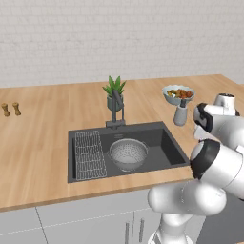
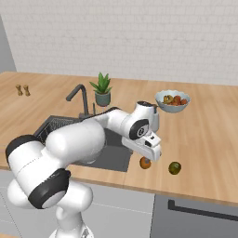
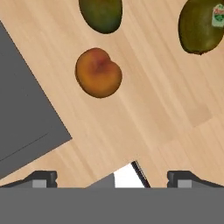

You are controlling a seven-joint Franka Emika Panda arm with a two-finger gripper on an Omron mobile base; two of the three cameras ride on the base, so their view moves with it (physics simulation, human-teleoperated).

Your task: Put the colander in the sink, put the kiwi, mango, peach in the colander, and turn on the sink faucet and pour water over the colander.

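Two dark fingertips [image 3: 41, 178] of the gripper [image 3: 111, 179] rise at the bottom of the hand view, far apart, w/ nothing between them, so the jaws stand wide open. Just above them lies bare wooden counter [image 3: 157, 113]. Peach [image 3: 98, 72], orange-red, lies on this wood further up in the hand view, near the dark sink [image 3: 22, 109] edge but not touching it. Two greenish fruits lie beyond it: one [image 3: 101, 14] at the top edge, close to the peach, and one [image 3: 200, 26] at the top right w/ a small sticker, more apart.

From the right base view, the gripper hangs over the counter right of the sink, and the peach shows partly under it; one greenish fruit lies to its right, apart.

From the left base view, the colander [image 1: 127, 153] already sits inside the sink, approx. in the middle, upright, beside the wire grid rack [image 1: 89, 155] which fills the left part of the basin. Sink faucet [image 1: 116, 110] stands behind the basin, and a potted plant [image 1: 114, 93] is just behind it. Fruit bowl [image 1: 178, 94] w/ fruit stands on the counter at the back right. Two small brown shakers [image 1: 10, 109] stand far left on the counter.
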